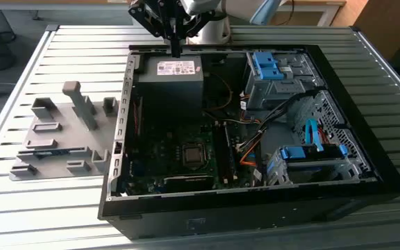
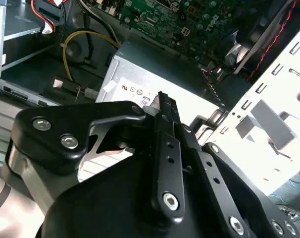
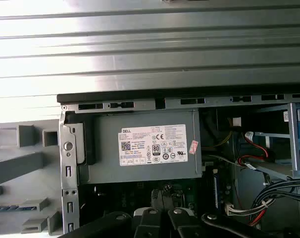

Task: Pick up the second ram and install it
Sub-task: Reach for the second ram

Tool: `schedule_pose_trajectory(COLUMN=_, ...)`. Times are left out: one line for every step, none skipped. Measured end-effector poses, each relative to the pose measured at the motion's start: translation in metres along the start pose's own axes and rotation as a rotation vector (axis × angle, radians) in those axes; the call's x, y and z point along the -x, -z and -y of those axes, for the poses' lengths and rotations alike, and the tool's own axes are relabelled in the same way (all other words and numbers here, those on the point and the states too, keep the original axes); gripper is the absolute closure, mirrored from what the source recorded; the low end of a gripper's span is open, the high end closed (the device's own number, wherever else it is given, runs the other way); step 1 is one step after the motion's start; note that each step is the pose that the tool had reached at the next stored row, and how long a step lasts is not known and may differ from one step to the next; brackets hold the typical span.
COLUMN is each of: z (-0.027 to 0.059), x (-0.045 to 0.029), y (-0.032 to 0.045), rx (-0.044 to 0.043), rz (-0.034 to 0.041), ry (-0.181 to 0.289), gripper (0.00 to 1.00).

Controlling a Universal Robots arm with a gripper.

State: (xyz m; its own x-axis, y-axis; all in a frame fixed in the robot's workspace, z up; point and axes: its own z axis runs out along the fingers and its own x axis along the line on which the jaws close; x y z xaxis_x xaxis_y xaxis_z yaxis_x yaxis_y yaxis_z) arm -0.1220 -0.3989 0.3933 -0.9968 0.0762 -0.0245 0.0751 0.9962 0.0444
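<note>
Hovering over the power supply (image 1: 169, 88) inside the open computer case (image 1: 255, 208), gripper (image 1: 176, 52) pressed together and empty, well apart from the second ram (image 1: 52, 152) lying in the grey fixture (image 1: 61, 112) beside the case.

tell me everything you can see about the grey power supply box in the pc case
The power supply is a grey, metal-looking box with a white printed sticker on its upward face. It lies flat in a corner of the open black case, against the perforated side wall, with the motherboard next to it. A yellow wire loops beside it. The gripper hangs over its edge; contact cannot be told.
</note>
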Motion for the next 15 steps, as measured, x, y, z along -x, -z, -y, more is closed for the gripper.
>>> schedule_pose_trajectory(z=0.0000, x=0.0000, y=0.0000, rx=0.0000, rz=0.0000, ry=0.000, gripper=0.90)
schedule_pose_trajectory(z=0.0000, x=0.0000, y=0.0000, rx=0.0000, rz=0.0000, ry=0.000, gripper=0.90)
schedule_pose_trajectory(z=0.0000, x=0.0000, y=0.0000, rx=0.0000, rz=0.0000, ry=0.000, gripper=0.90)
schedule_pose_trajectory(z=0.0000, x=0.0000, y=0.0000, rx=0.0000, rz=0.0000, ry=0.000, gripper=0.90)
schedule_pose_trajectory(z=0.0000, x=-0.0001, y=0.0000, rx=0.0000, rz=0.0000, ry=0.000, gripper=0.90)
schedule_pose_trajectory(z=0.0000, x=-0.0004, y=0.0000, rx=-0.0001, rz=-0.0001, ry=0.000, gripper=0.90)
schedule_pose_trajectory(z=0.0000, x=-0.0006, y=0.0001, rx=-0.0002, rz=-0.0001, ry=0.000, gripper=0.90)
schedule_pose_trajectory(z=0.0001, x=-0.0009, y=0.0000, rx=0.0000, rz=0.0000, ry=0.000, gripper=0.90)
schedule_pose_trajectory(z=0.0001, x=-0.0012, y=0.0000, rx=0.0000, rz=0.0000, ry=0.000, gripper=0.90)
schedule_pose_trajectory(z=0.0001, x=-0.0014, y=0.0000, rx=0.0000, rz=0.0000, ry=0.000, gripper=0.90)
schedule_pose_trajectory(z=0.0001, x=-0.0016, y=0.0001, rx=0.0000, rz=0.0000, ry=0.000, gripper=0.90)
schedule_pose_trajectory(z=0.0001, x=-0.0019, y=0.0001, rx=0.0000, rz=0.0000, ry=0.000, gripper=0.90)
schedule_pose_trajectory(z=0.0002, x=-0.0020, y=0.0000, rx=0.0000, rz=0.0000, ry=0.000, gripper=0.90)
schedule_pose_trajectory(z=0.0002, x=-0.0028, y=0.0001, rx=0.0000, rz=0.0000, ry=0.000, gripper=0.90)
schedule_pose_trajectory(z=0.0003, x=-0.0039, y=0.0000, rx=0.0000, rz=0.0000, ry=0.000, gripper=0.90)
